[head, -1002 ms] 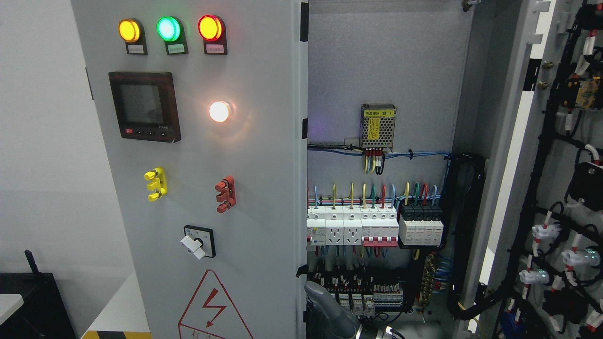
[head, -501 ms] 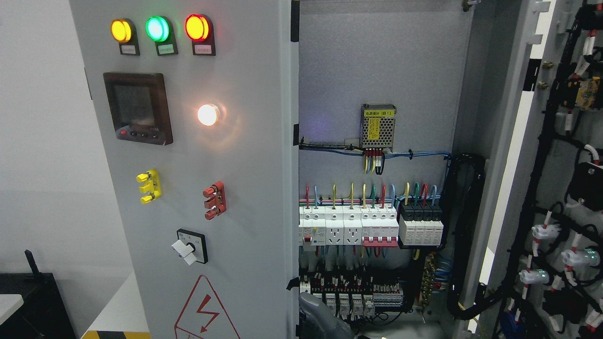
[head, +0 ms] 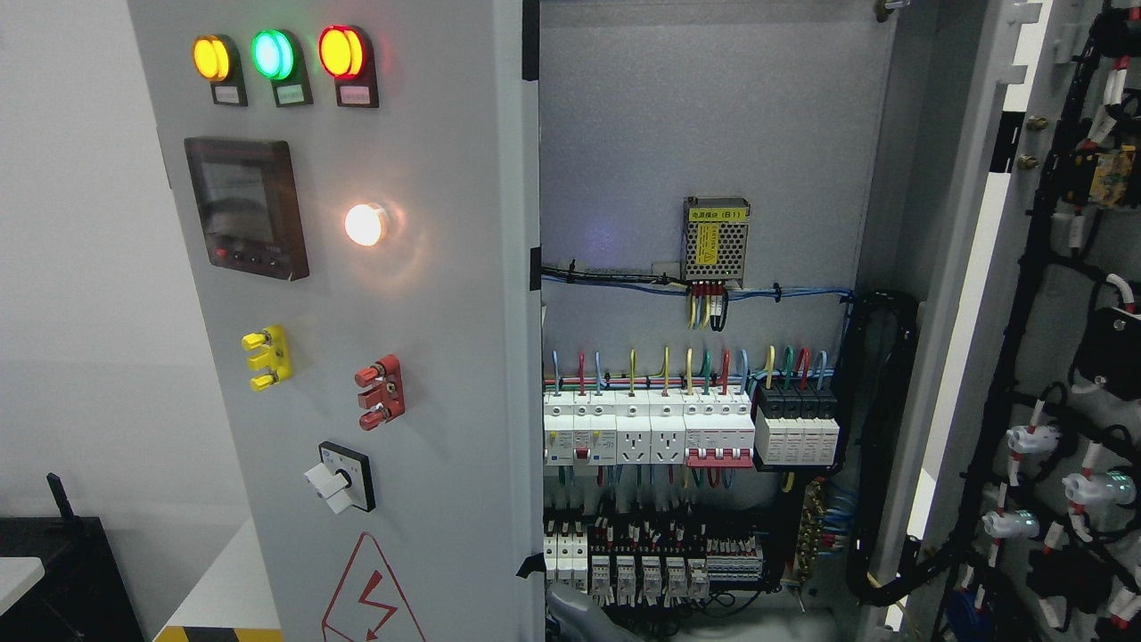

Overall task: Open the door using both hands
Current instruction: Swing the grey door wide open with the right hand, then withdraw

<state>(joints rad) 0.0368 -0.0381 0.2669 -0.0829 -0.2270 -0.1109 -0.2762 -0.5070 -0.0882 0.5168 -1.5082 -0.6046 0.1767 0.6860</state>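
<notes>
Our left door (head: 357,321) stands swung open, breakers (head: 651,432) exposed; a grey hand (head: 579,617) shows below, its grip unclear.

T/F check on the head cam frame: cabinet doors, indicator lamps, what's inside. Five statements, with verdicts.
1. The left door carries three lit lamps in a row at its top: yellow, green, red. True.
2. The right door is shut. False: it stands swung open, its wired inner face showing.
3. A white round lamp glows beside the dark meter display. True.
4. The rotary switch sits above the meter display. False: it sits low on the door, just above the red warning triangle.
5. The mesh-cased power supply is mounted below the row of white breakers. False: it is mounted above them on the back panel.
</notes>
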